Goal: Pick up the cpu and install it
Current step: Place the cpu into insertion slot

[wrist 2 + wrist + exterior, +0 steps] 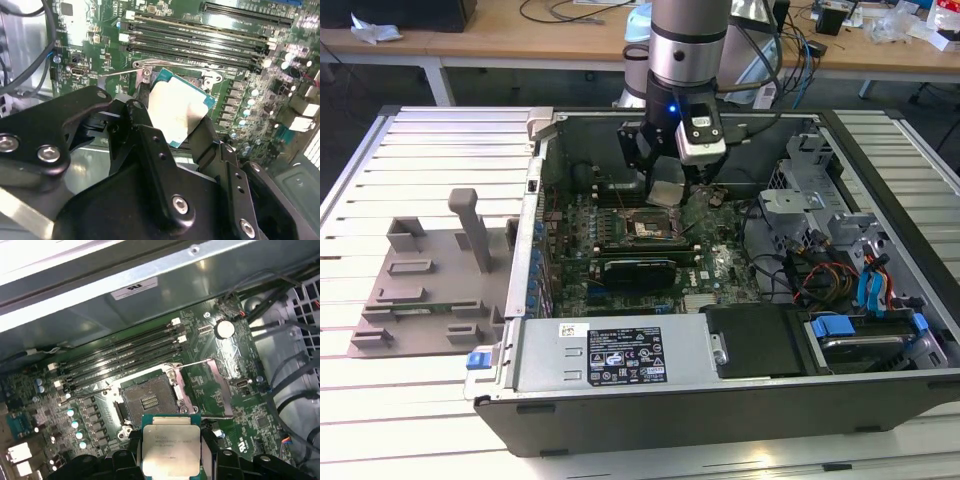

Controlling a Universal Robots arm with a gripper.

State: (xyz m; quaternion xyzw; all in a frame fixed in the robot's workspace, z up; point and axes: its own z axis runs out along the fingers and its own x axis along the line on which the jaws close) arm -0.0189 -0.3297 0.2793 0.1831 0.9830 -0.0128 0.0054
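Observation:
My gripper (669,190) is shut on the cpu (666,193), a flat square chip with a silvery top and a green rim. I hold it inside the open computer case, a little above the motherboard (650,240). In the second wrist view the cpu (176,114) sits between my black fingers (150,145). In the first wrist view the cpu (171,445) hangs just short of the dark open socket (147,401), whose metal frame (220,385) is swung aside. In the exterior view the socket (642,226) lies slightly below and to the left of the chip.
The case wall (535,200) rises on the exterior view's left, with a grey fixture (435,275) beyond it on the slatted table. A power supply (620,355), drive cage (800,170) and coloured cables (830,280) crowd the case. Memory slots (120,357) run beside the socket.

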